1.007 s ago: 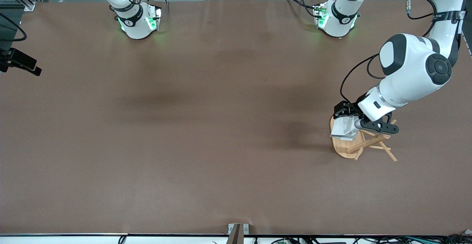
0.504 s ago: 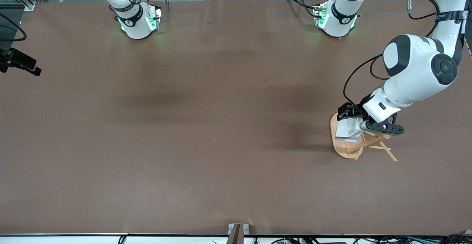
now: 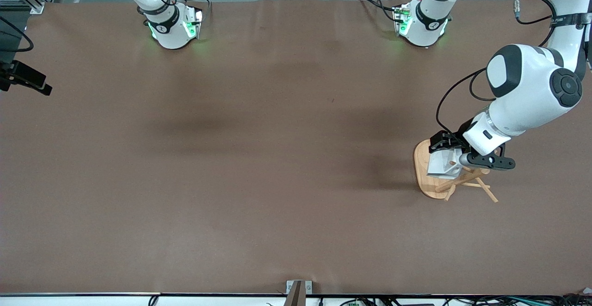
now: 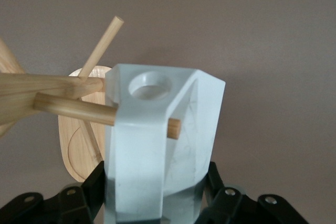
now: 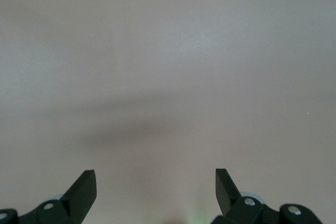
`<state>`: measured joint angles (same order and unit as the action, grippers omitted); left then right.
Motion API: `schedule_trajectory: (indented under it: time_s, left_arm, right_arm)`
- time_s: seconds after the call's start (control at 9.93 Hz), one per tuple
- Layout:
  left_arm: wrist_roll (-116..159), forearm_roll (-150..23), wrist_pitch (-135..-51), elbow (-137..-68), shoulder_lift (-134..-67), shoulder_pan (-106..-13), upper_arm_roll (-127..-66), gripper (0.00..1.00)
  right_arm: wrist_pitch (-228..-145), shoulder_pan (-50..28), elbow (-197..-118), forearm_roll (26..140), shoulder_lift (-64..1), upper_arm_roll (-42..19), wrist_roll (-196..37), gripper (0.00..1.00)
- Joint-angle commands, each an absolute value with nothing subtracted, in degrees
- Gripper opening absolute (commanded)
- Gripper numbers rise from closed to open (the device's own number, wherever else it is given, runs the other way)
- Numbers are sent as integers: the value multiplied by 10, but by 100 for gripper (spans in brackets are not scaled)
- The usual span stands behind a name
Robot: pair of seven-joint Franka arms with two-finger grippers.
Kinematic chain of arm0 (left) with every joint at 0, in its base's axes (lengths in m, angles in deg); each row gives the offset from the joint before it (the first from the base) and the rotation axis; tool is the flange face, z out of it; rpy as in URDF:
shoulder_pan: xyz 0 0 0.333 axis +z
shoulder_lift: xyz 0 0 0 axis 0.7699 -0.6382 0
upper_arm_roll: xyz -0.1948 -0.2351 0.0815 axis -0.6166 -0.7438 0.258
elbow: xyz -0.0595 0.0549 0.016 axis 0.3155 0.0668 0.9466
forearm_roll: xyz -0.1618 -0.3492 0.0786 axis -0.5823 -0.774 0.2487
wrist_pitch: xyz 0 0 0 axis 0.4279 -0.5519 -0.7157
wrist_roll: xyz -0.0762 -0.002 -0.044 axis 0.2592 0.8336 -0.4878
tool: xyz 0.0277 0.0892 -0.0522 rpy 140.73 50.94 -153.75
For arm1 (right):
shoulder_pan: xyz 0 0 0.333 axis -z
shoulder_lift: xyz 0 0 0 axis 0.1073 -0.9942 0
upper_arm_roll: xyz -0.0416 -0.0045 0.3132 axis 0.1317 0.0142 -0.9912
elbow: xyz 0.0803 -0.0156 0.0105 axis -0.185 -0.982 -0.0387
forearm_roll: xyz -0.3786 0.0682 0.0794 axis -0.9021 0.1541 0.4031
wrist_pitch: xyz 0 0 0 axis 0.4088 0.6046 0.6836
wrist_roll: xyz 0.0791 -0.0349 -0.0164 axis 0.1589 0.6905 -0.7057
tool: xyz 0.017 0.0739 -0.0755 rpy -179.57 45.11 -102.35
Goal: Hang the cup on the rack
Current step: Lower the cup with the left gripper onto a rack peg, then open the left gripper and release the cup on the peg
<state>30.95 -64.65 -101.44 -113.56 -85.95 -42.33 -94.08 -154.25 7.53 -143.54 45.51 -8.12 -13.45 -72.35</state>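
Brown table (image 3: 259,158) spans the front view; both arm bases at its top edge. Bamboo mug rack (image 3: 428,179) stands on its oval base toward the left arm's end of the table; central post and thin angled pegs visible. Left gripper (image 3: 445,151) sits over the rack base, fingers clamped on the white faceted cup (image 3: 441,163); in the left wrist view the cup (image 4: 157,145) is held between the dark fingers (image 4: 86,192); one peg (image 4: 79,109) passes through its handle, tip showing past the handle. Right gripper (image 5: 156,182) waits over bare table, fingers spread wide, holding nothing.
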Motion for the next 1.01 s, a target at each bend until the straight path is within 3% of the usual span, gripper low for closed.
schedule_trajectory:
  time_s: [0.0, 0.1, 0.2, 0.3, 0.6, 0.91]
  left_arm:
    - [313, -655, -1026, -1144, -875, -417, -941, 31]
    - [313, -654, -1025, -1144, -875, -416, -941, 60]
    - [313, -654, -1026, -1143, -875, -415, -941, 95]
    - [312, -654, -1025, -1143, -873, -415, -941, 100]
    - [294, -651, -1012, -1133, -844, -416, -941, 100]
    - [280, -644, -908, -1089, -795, -418, -936, 100]
  right_arm:
    - [-1543, 81, -1431, 449, -83, -139, -728, 100]
    - [-1543, 82, -1431, 450, -83, -139, -728, 100]
    - [-1542, 82, -1431, 450, -83, -138, -728, 100]
    - [-1542, 82, -1431, 450, -83, -139, -728, 100]
    - [-1542, 82, -1431, 450, -83, -138, -728, 100]
    - [-1542, 83, -1431, 450, -83, -138, -728, 100]
